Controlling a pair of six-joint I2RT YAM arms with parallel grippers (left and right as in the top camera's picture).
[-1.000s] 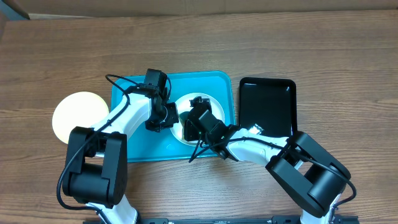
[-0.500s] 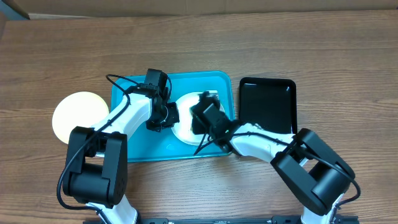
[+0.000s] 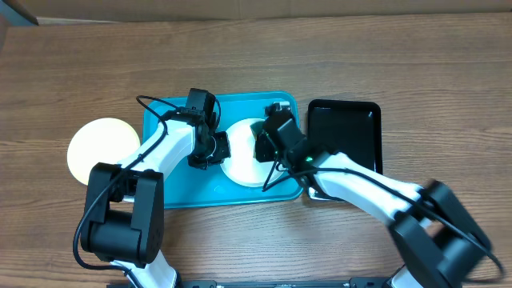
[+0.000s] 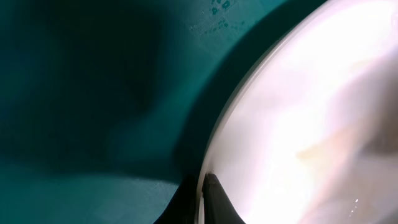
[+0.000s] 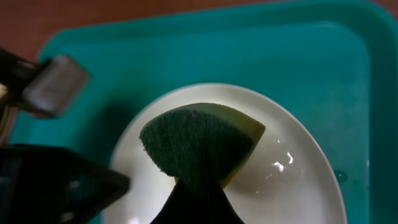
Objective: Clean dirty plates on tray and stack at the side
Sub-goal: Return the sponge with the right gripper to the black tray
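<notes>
Left gripper (image 3: 213, 150): clamped on left rim of white round plastic plate (image 3: 240, 168), likely steadying it. Plate mid-frame, on turquoise rimmed plastic tray (image 3: 240, 108). Right gripper (image 5: 194, 196): pinching green-faced yellow sponge (image 5: 193, 146) over plate, lifting it away. Contact unconfirmed.

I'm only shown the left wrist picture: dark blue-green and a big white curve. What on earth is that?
Observer: From overhead, a white plate lying in a turquoise tray; the left gripper pinches its left rim.
Operator: Is anything cleaning it?
Observer: The right gripper holds a sponge, green side showing, over the plate; contact I cannot tell.
Operator: Only one plate?
Observer: A pale yellow plate sits on the table left of the tray.
</notes>
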